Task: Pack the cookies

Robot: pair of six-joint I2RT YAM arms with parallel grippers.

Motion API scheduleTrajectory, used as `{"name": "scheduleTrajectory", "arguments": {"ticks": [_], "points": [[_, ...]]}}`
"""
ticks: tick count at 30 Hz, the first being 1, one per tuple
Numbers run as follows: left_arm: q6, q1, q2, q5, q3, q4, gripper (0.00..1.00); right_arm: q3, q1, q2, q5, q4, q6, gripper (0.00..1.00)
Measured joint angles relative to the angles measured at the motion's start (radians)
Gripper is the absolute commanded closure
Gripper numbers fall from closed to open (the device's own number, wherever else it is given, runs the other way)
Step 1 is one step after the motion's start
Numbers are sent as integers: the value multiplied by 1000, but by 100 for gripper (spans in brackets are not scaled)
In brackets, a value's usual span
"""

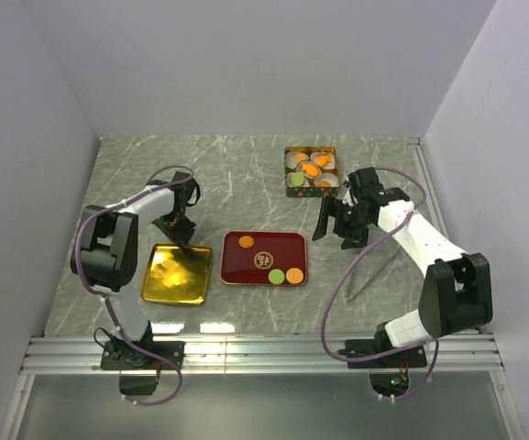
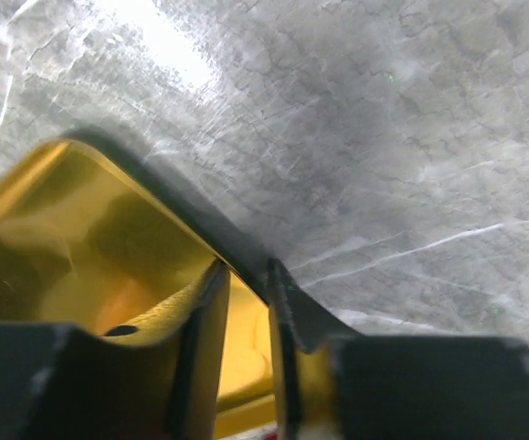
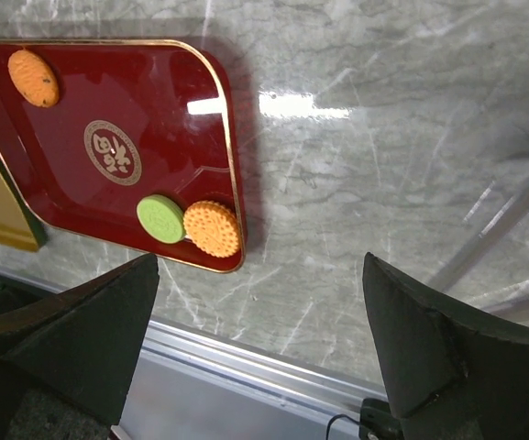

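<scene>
— Where do the cookies lie?

— Three of them sit on the glossy dark red rectangular tray [image 1: 282, 246] [image 3: 172, 119] in the middle of the grey marbled tabletop [image 1: 246, 174] [image 3: 383, 137]. One orange cookie [image 1: 246, 242] [image 3: 34, 78] is at the tray's far left corner. A light green cookie [image 1: 276, 275] [image 3: 160, 218] touches a second orange cookie [image 1: 293, 274] [image 3: 213, 228] at its near right corner. A flat gold printed emblem [image 1: 262, 258] [image 3: 113, 152] marks the tray's centre. The boxed cookies [image 1: 311, 169], orange and green, lie in a square brown box [image 1: 334, 151] farther off and to the right.

— And the left gripper [image 1: 181, 236] [image 2: 248, 275]?

— It is down at the far edge of the shiny gold rectangular tray [image 1: 177, 273] [image 2: 81, 211], which lies just left of the red one. Its jaws stand narrow, one on either side of the gold rim. Whether they actually pinch the rim cannot be told.

— The right gripper [image 1: 336, 225] [image 3: 259, 266]?

— It hangs over bare tabletop to the right of the red tray and nearer than the box. Its jaws are spread wide, with nothing between them.
</scene>
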Motion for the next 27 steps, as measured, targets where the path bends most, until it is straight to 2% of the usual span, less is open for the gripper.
{"name": "scheduleTrajectory", "arguments": {"ticks": [8,19,23,27], "points": [[21,14,1,-15,-2,2,99,30,18,20,-1,1,-3,2],[89,46,-3,-4,93,-6,100,119,18,20,-5,-29,-2,2],[118,53,-22,25,207,-4,100,206,18,26,-29,-48,10,2],[143,56,-44,69,344,16,100,298,18,62,-121,-38,42,2]]}}
